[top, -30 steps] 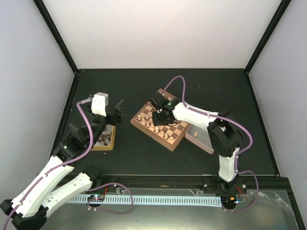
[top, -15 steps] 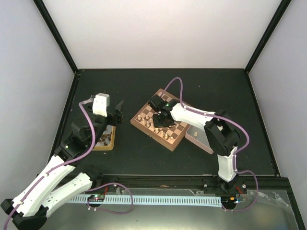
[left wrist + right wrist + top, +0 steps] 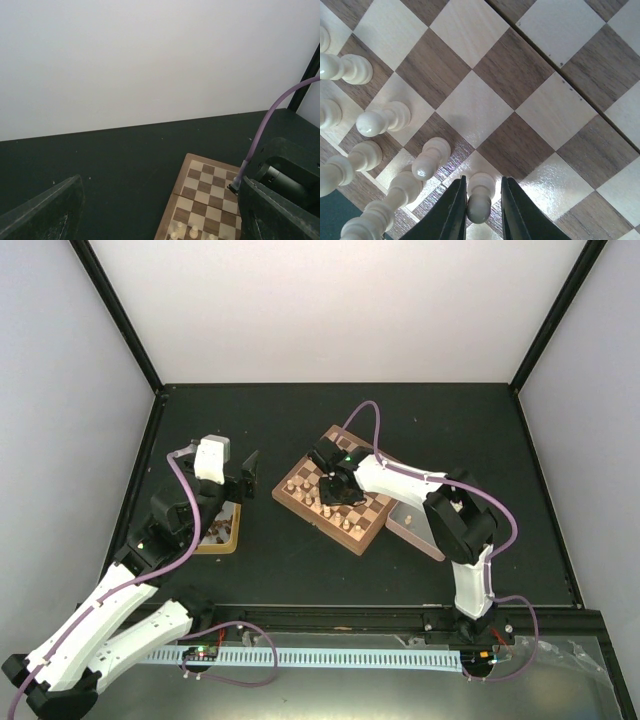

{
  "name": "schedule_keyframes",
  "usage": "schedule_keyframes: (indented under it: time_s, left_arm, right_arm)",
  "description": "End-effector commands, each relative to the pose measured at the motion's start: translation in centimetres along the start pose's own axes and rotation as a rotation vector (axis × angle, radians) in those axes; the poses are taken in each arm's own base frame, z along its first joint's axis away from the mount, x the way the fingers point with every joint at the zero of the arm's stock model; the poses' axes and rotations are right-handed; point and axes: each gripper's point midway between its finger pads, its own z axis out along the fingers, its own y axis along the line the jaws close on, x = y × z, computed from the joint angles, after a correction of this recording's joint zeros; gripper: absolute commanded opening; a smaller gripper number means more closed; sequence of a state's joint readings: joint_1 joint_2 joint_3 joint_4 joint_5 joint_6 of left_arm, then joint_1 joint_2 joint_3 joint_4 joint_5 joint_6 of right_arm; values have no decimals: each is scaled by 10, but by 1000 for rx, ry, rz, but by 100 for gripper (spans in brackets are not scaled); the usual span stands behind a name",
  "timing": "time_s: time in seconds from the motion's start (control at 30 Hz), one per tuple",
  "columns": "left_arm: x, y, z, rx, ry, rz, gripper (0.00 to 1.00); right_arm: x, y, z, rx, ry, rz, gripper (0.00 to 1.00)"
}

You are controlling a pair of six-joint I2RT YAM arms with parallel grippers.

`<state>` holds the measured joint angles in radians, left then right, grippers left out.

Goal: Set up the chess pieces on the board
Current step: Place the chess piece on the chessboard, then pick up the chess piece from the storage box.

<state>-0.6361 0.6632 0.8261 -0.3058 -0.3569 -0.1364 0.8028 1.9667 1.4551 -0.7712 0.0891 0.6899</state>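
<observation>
The chessboard (image 3: 366,522) lies mid-table, turned diagonally. Several pale pieces (image 3: 311,499) stand along its near-left side. My right gripper (image 3: 336,487) is low over the board. In the right wrist view its fingers (image 3: 451,215) straddle a pale pawn (image 3: 481,199) that stands upright on a light square; the left finger touches it and the right finger stands off, so the jaws are slightly open (image 3: 482,212). Other pale pieces (image 3: 384,119) stand to its left. My left gripper (image 3: 247,472) is wide open and empty, held above the table left of the board (image 3: 212,186).
A yellow-wood tray (image 3: 232,540) holding dark pieces sits under the left arm. A grey tray (image 3: 425,536) with a pale piece (image 3: 408,512) lies right of the board. Black frame posts and white walls enclose the dark table.
My right gripper has shifted slightly left and toward the near side over the board. The left arm has barely moved.
</observation>
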Motion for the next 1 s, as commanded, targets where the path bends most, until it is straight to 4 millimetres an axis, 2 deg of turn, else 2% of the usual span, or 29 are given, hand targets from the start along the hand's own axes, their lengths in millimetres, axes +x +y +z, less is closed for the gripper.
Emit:
schedule_keyframes:
  time_s: [0.0, 0.23, 0.37, 0.47, 0.53, 0.63, 0.77, 0.87, 0.97]
  left_arm:
    - [-2, 3, 1, -17, -8, 9, 86]
    - [-2, 3, 1, -18, -8, 9, 86]
    - [-1, 3, 2, -18, -3, 9, 86]
    - [0, 2, 3, -16, -1, 7, 86]
    - [-1, 1, 3, -9, -2, 5, 86]
    - [-1, -1, 4, 2, -3, 8, 87]
    - [-2, -3, 4, 10, -4, 22, 87]
    - [-3, -1, 4, 3, -10, 24, 88]
    - [-3, -3, 5, 8, -17, 19, 89]
  right_arm:
    - [-15, 7, -20, -21, -58, 14, 21]
    - [-26, 8, -45, -48, -116, 37, 24]
    - [-31, 0, -59, -48, -155, 57, 24]
    - [-33, -14, -69, -30, -187, 84, 25]
    - [-30, -32, -75, 0, -208, 108, 26]
    - [-26, -63, -88, 55, -258, 155, 35]
    - [-12, -113, -100, 143, -296, 224, 37]
    - [6, -146, -99, 170, -285, 289, 38]
    - [23, -165, -86, 140, -259, 333, 38]
